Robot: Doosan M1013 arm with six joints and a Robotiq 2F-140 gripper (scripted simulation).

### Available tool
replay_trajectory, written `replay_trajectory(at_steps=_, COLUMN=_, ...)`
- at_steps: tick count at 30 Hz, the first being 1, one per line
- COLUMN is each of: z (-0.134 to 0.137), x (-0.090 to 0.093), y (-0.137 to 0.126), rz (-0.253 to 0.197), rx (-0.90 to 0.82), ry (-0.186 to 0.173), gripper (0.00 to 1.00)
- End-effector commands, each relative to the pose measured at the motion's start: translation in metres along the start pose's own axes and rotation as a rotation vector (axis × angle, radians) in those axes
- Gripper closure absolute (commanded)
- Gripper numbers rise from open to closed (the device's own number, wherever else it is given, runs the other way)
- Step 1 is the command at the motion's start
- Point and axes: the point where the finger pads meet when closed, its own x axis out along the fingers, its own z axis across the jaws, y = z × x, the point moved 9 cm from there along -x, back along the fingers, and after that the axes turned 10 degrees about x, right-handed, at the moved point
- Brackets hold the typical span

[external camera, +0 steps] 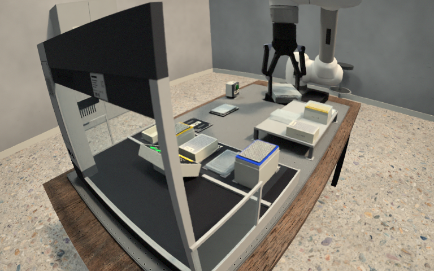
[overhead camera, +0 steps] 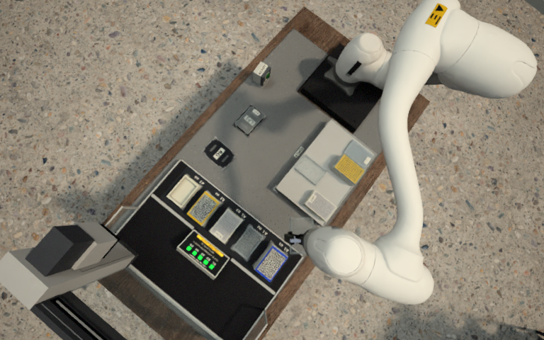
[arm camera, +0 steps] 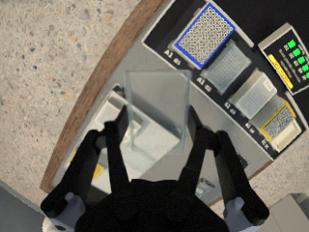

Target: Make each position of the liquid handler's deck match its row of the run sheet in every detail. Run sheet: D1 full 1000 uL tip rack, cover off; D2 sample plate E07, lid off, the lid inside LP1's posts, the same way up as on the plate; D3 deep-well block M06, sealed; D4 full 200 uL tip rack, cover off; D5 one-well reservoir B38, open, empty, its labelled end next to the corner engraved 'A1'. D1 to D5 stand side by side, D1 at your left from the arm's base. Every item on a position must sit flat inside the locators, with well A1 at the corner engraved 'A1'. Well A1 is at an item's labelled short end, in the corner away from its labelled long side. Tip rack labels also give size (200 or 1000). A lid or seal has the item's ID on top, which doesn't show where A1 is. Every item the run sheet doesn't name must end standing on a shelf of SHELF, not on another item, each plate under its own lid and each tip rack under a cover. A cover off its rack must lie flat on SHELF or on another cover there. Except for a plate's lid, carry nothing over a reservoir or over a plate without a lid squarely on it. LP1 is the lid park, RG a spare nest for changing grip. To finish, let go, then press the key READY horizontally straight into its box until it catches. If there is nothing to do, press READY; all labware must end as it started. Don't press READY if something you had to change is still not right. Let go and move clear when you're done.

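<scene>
My gripper (external camera: 283,90) is shut on a clear tip rack cover (external camera: 287,92) and holds it level, high above the table by the shelf's corner nearest the deck. In the wrist view the cover (arm camera: 157,104) sits between the fingers. From above, the arm hides most of the gripper and only part of the cover (overhead camera: 300,225) shows. On the deck, the blue-rimmed tip rack (overhead camera: 271,262) stands uncovered at D1. Beside it in a row stand a clear plate (overhead camera: 248,242), a white block (overhead camera: 227,225), a yellow-rimmed rack (overhead camera: 203,207) and a cream reservoir (overhead camera: 183,191).
SHELF (overhead camera: 326,173) carries a yellow-topped rack (overhead camera: 349,168), a flat clear item (overhead camera: 309,169) and a white block (overhead camera: 319,205). A lid lies in LP1 (overhead camera: 249,119). The RG nest (overhead camera: 217,150) and the READY box (overhead camera: 261,73) stand further along. The handler's frame (external camera: 160,105) rises over the deck.
</scene>
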Motion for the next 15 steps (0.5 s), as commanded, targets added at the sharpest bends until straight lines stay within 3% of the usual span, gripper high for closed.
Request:
replay_trajectory(at_steps=1, z=0.0001, x=-0.0013, y=0.0, rz=0.002, rx=-0.056, ry=0.001, gripper=0.9)
replay_trajectory(at_steps=15, z=0.0001, x=-0.0013, y=0.0, rz=0.002, rx=-0.289, ry=0.0, gripper=0.9)
